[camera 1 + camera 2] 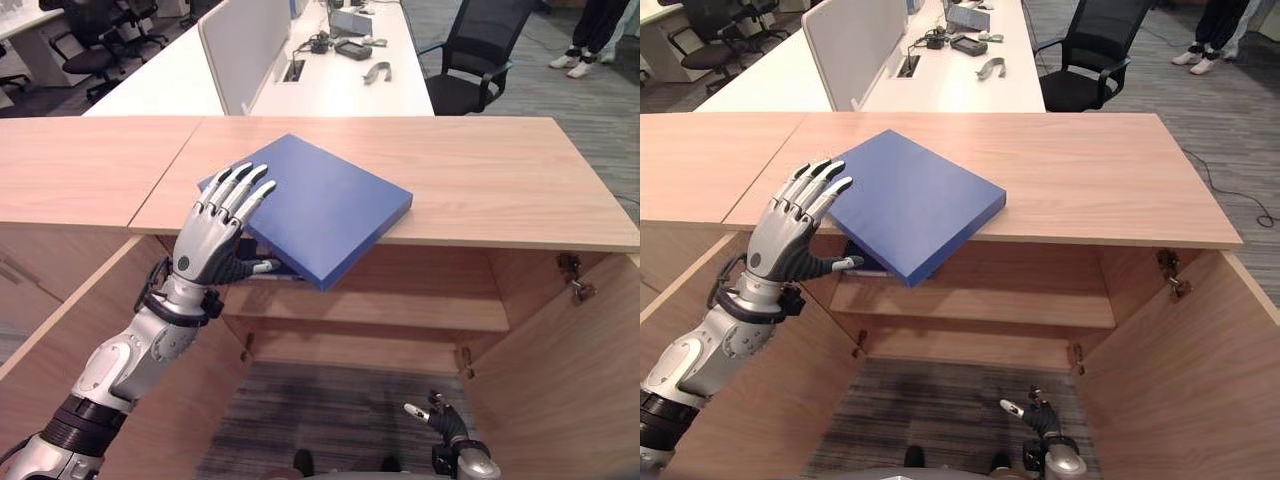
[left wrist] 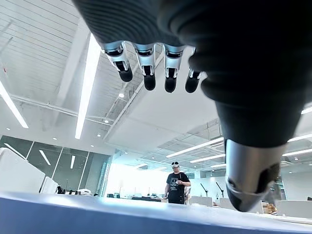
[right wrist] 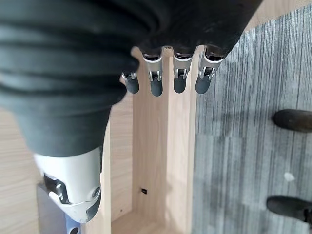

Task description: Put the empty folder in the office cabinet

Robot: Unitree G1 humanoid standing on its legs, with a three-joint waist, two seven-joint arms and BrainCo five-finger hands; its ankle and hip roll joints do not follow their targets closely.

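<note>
A flat blue folder (image 1: pixel 320 205) lies on the wooden top of the office cabinet (image 1: pixel 480 180), its near corner jutting out over the front edge. My left hand (image 1: pixel 205 245) is at the folder's left corner, open, with straight fingers spread over the top face and the thumb reaching under the overhanging edge. In the left wrist view the fingers (image 2: pixel 146 68) hover above the blue surface (image 2: pixel 97 217). My right hand (image 1: pixel 450 430) hangs low in front of the cabinet, open and holding nothing. The cabinet's doors stand open, showing an inner shelf (image 1: pixel 400 310) with another blue folder on it.
The open doors flank the opening, left door (image 1: pixel 60 330) and right door (image 1: pixel 560 380). Behind the cabinet is a white desk (image 1: pixel 340 80) with a divider and small items, plus a black office chair (image 1: pixel 470 60). A person's shoes (image 1: pixel 575 62) stand at the far right.
</note>
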